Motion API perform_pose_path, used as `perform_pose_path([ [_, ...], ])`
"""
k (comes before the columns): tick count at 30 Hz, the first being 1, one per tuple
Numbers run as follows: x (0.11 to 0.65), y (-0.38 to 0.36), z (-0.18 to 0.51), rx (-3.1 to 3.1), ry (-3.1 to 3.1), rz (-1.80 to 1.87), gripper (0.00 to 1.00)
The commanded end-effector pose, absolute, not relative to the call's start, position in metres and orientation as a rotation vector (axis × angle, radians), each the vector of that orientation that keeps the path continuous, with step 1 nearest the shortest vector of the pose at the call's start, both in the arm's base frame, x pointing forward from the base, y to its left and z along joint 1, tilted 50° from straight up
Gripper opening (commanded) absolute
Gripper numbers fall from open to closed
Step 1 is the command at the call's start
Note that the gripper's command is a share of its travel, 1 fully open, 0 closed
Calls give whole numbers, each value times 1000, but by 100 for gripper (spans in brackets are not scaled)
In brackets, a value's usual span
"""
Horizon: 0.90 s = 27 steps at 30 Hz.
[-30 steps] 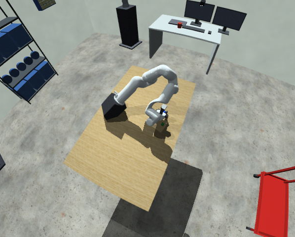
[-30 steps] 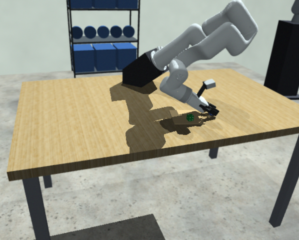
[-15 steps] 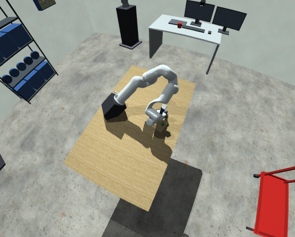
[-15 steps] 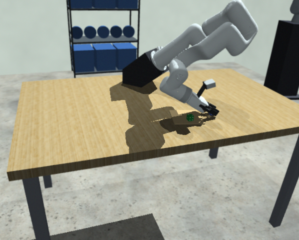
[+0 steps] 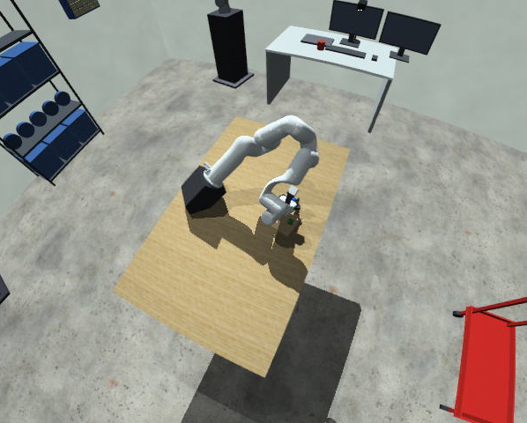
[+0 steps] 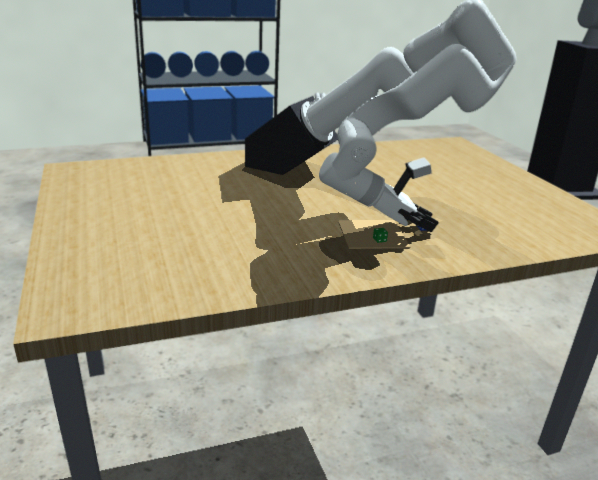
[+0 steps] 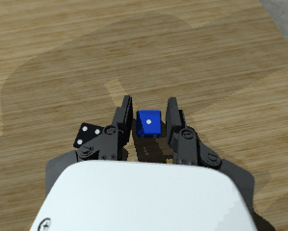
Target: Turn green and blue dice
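My gripper is open and low over the table, with a finger on each side of the blue die and a gap on both sides. The blue die's face toward the wrist camera shows one pip; whether it lies flat is unclear. The black die lies beside the left finger, partly hidden by it, with three pips showing. The green die lies on the brown mat, away from the fingers; its top number is too small to read. The mat's far part is hidden.
The arm's shadow covers the mat and part of the wooden table. The table's long edge runs close beyond the mat. A desk and a red cart stand away from the table.
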<state>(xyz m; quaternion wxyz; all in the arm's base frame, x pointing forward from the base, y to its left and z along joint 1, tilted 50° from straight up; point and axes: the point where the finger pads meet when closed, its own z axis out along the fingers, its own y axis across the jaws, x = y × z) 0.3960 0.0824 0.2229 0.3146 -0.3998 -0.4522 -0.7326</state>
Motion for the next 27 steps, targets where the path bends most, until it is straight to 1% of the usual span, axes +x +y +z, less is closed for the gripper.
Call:
perform_pose_path([
  [1, 396, 82, 223, -1053, -1193, -1932, 42],
  [15, 396, 80, 223, -1053, -1193, -1932, 42],
  [27, 386, 52, 215, -1053, -1193, -1932, 42],
])
